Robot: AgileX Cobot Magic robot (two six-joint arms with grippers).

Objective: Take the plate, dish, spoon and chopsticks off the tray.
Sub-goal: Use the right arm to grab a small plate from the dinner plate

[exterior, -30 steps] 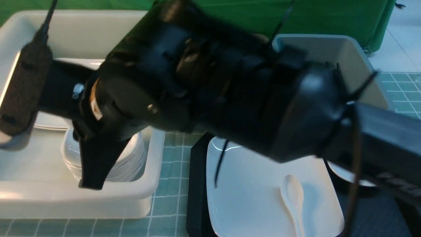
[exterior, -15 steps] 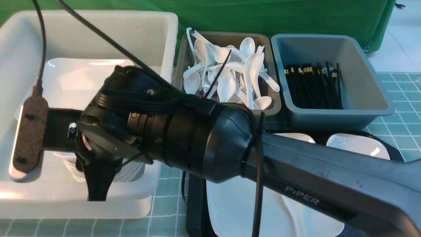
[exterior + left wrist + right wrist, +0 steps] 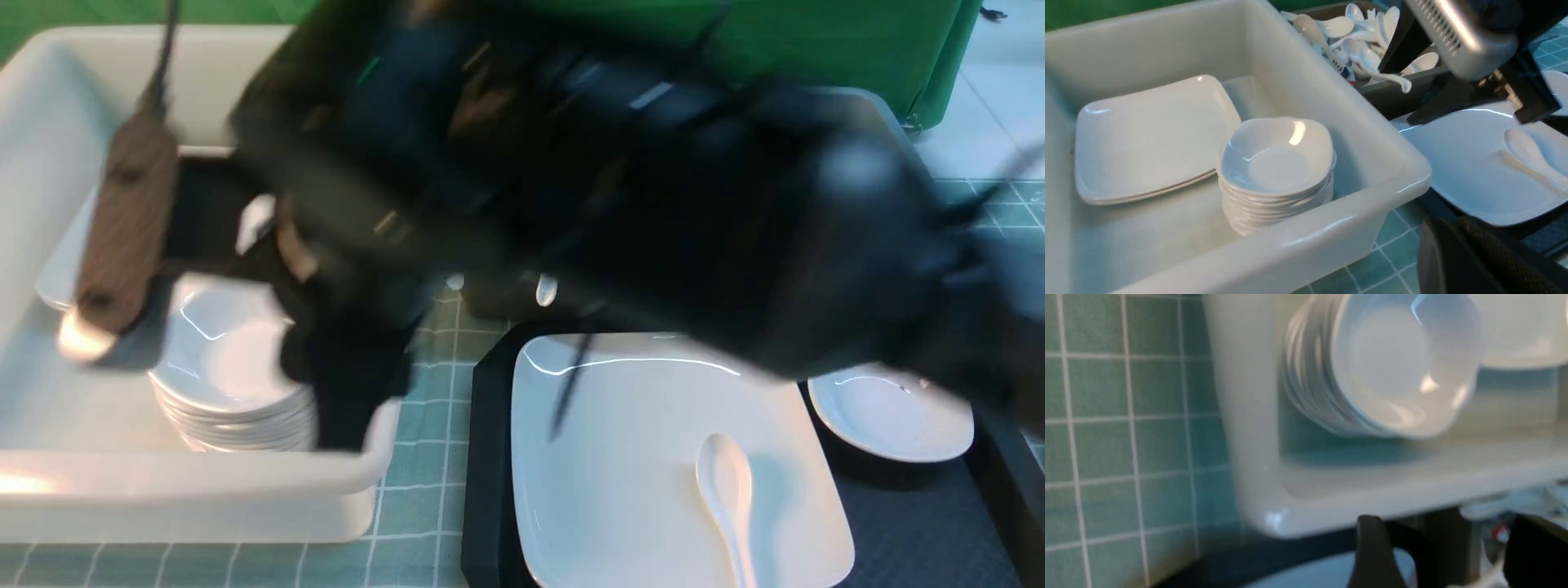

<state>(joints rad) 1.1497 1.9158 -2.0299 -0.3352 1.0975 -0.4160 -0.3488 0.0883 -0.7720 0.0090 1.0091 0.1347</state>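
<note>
The right hand (image 3: 1447, 539) is pulling up and away from the white tub (image 3: 1331, 228) at the left. A second ago it was reaching down, closed, onto the stack of small dishes (image 3: 1276, 163). Its fingers are now standing well apart with nothing between them. A dish is sitting squarely on top of the stack, so one piece is looking delivered.

That is leaving the rest of the work on the tray (image 3: 490, 457) at the near right. The plate (image 3: 620, 457) is lying on it with the spoon (image 3: 727, 490) resting on its near right part. A dish (image 3: 890, 412) is sitting on the tray just beside the plate's far right corner. The left hand (image 3: 1449, 245) is hovering over the tabletop (image 3: 424, 506) near the tub's near right corner, closed and holding nothing.

The right arm is sweeping across the front view as a dark blur, covering the far bins and the tray's far edge. The chopsticks are not showing anywhere on the tray. They may be lying under that blur or be off the tray already; I cannot tell which. The tray's near edge is running out of the picture.
</note>
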